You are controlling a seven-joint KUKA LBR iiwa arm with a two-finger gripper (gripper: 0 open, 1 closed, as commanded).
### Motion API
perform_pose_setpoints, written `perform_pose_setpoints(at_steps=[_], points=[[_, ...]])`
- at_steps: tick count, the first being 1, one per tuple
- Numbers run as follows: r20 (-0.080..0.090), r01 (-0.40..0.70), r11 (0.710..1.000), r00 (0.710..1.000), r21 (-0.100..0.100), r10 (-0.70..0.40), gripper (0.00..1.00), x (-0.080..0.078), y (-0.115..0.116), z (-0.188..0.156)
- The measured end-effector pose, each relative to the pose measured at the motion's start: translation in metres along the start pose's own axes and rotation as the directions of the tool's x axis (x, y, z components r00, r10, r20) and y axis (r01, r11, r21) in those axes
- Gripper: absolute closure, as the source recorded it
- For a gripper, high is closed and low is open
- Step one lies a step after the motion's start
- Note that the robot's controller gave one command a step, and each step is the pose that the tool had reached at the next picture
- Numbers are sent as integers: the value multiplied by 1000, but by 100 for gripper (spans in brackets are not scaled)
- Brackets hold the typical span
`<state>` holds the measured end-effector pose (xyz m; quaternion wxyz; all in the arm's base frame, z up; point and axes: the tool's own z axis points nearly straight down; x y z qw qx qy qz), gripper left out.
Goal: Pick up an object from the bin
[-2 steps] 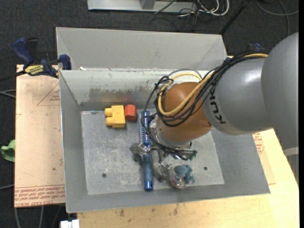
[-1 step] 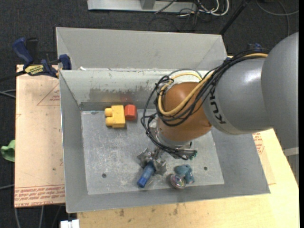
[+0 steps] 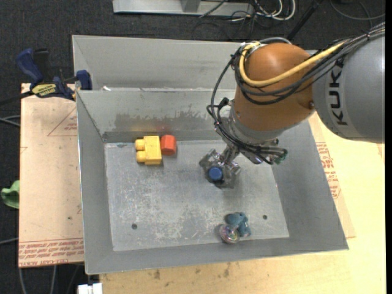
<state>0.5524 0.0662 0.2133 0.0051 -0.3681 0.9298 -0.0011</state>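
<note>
The jaws stand narrow, closed round a small blue round object (image 3: 215, 174) low over the floor of the grey metal bin (image 3: 171, 213), well right of the yellow plastic brick (image 3: 149, 150). On so rounded a surface the hold may slip during lifting.

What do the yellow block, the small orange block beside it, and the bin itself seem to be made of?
The yellow block looks like plastic: smooth, even colour, rounded moulded edges. The orange block is probably the same plastic, plain and smooth. The bin looks like metal: dull grey sheet, with scuffs and scratches on its floor and back wall.
</note>
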Motion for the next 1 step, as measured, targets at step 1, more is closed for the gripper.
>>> perform_pose_setpoints(at_steps=[1], points=[[1,85,996,996,-3,-85,100,-51,12,-52]])
